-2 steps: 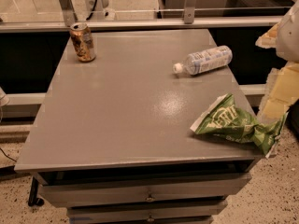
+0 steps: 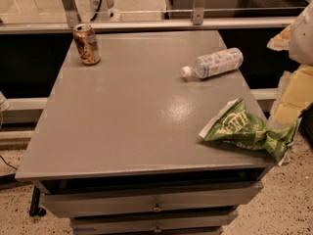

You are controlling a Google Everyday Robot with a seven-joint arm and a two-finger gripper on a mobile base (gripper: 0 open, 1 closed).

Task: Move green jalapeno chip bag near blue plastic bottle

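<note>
Green jalapeno chip bag [image 2: 247, 131] lies crumpled at lower right of the grey table [image 2: 127, 116] by its right edge, well apart from the blue plastic bottle [image 2: 212, 63] lying on its side at upper right; the gripper [image 2: 293, 96] is at the frame's right edge just beside the bag, open and empty; gold-brown can [image 2: 87, 44] stands upright at upper left.

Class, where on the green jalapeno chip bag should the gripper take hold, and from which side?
Probably the bunched right end of the green jalapeno chip bag, approached from the right. The foil crumples into a ridge there, at the right edge of the table, and the gripper hangs beside that end.
</note>
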